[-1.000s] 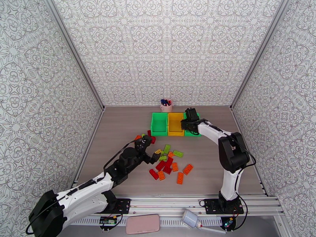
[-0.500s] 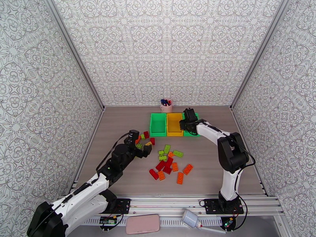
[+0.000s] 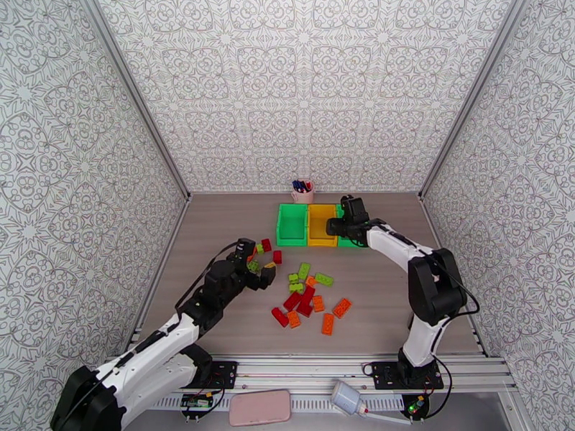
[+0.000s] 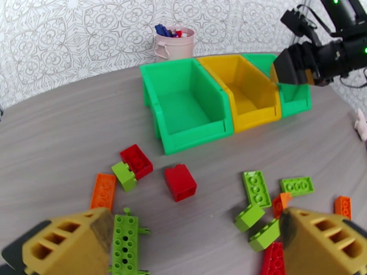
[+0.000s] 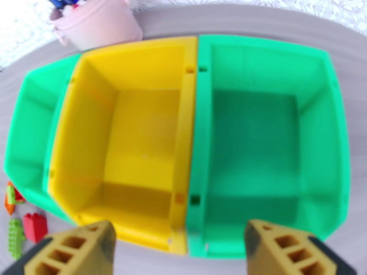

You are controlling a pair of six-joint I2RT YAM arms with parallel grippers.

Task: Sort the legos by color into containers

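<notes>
Red, orange and light green legos lie loose on the table, the main pile (image 3: 309, 299) in the middle and a smaller cluster (image 3: 264, 247) to its left. My left gripper (image 3: 256, 266) hangs open low over that cluster. A long green lego (image 4: 125, 244) lies between its fingers, right beside the left fingertip (image 4: 69, 244). Two red legos (image 4: 136, 160) lie just ahead. Three containers stand in a row: green (image 3: 291, 225), yellow (image 3: 321, 225), green (image 5: 266, 134). My right gripper (image 3: 336, 228) is open above the front of the yellow (image 5: 133, 134) and right green containers, holding nothing. All three look empty.
A pink pen cup (image 3: 302, 191) stands behind the containers at the back wall. Patterned walls close in the table on three sides. Bare wood (image 3: 215, 231) lies left of the containers and right of the main pile.
My right gripper went from shut to open over the containers and shifted slightly right. My left arm swung left, from the edge of the main pile to the small left cluster.
</notes>
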